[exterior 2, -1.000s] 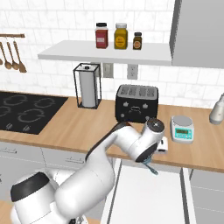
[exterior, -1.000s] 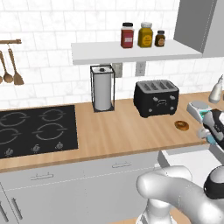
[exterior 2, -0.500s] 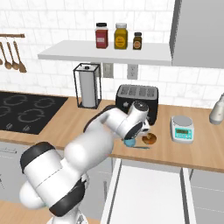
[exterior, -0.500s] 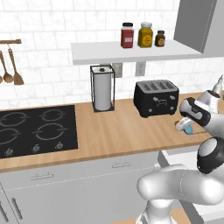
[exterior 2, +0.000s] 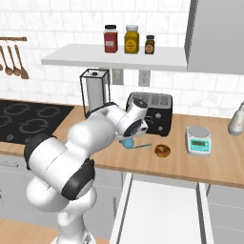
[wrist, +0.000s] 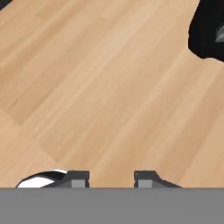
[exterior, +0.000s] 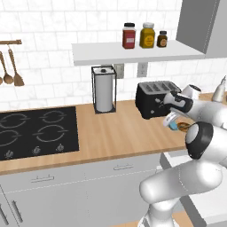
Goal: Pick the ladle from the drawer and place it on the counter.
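Observation:
The teal-blue ladle (exterior 2: pixel 136 144) is held above the light-brown counter (exterior 2: pixel 214 167) in front of the toaster, its bowl to the left and its thin handle pointing right toward a bagel. From the left side its bowl (exterior: pixel 170 120) shows just under the hand. My gripper (exterior 2: pixel 135 135) is holding the ladle. In the hand view the gripper (wrist: pixel 111 178) looks down on bare counter wood (wrist: pixel 109 87), its fingertips (wrist: pixel 78 178) apart and the ladle they hold hidden from view. The white drawer (exterior 2: pixel 120 209) stands pulled out below the counter edge, its pale interior bare.
A black toaster (exterior 2: pixel 155 112) stands right behind the hand. A brown bagel (exterior 2: pixel 162 150) and a small scale (exterior 2: pixel 198 140) sit to the ladle's right. A paper-towel holder (exterior 2: pixel 94 93) stands to the left, the black cooktop (exterior: pixel 37 133) farther left. A grey bottle (exterior 2: pixel 237 119) is at far right.
The arm swung from above the open drawer up and left over the counter, bringing the ladle along. The ladle is still held in front of the toaster.

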